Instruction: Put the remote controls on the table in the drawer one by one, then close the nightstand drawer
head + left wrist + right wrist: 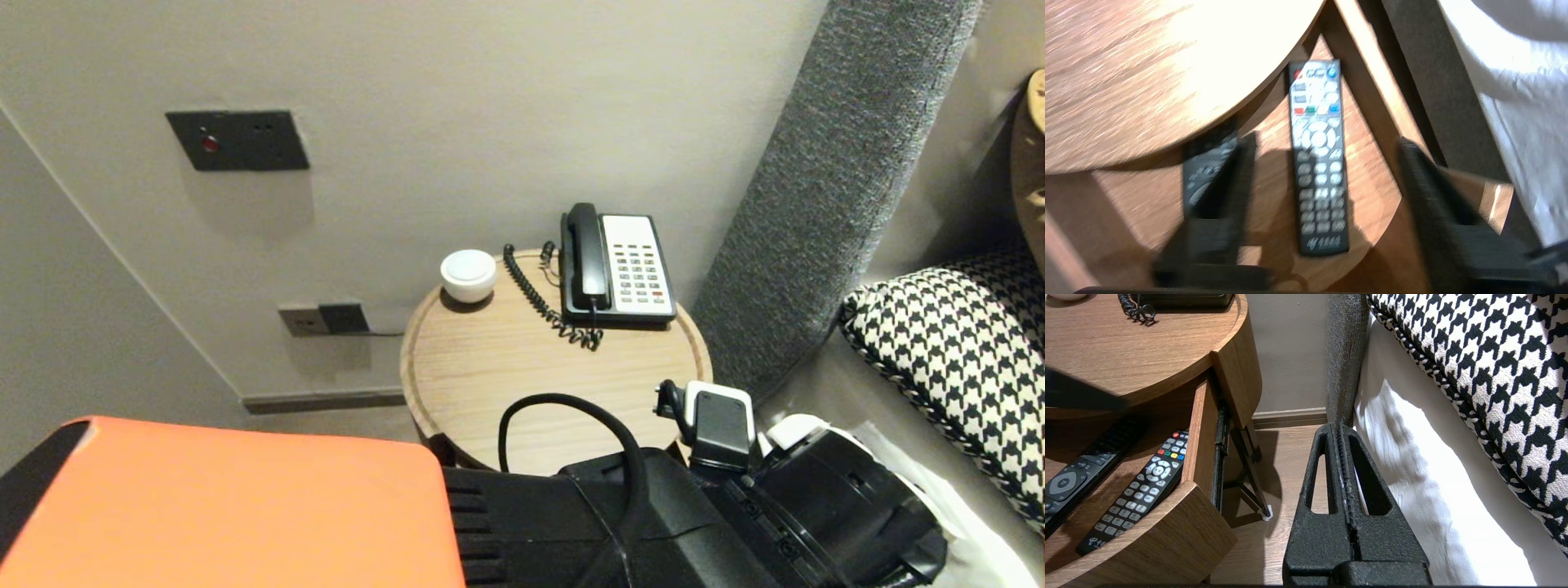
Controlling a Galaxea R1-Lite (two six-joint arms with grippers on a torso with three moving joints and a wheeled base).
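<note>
In drawer [1198, 428] | left gripper [1325, 141] wide astride remote [1318, 163] | other remote [1069, 479] half-hidden | right gripper [1340, 428] closed

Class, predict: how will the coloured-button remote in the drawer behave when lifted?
The remote looks rigid plastic, so probably stiff and light. Lying flat in the drawer, it should slide, not roll. Smooth sides might slip in the left gripper.

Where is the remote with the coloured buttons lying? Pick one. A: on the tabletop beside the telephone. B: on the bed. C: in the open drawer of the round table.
C: the remote with the coloured buttons lies flat in the open drawer, beside a second black remote.
</note>
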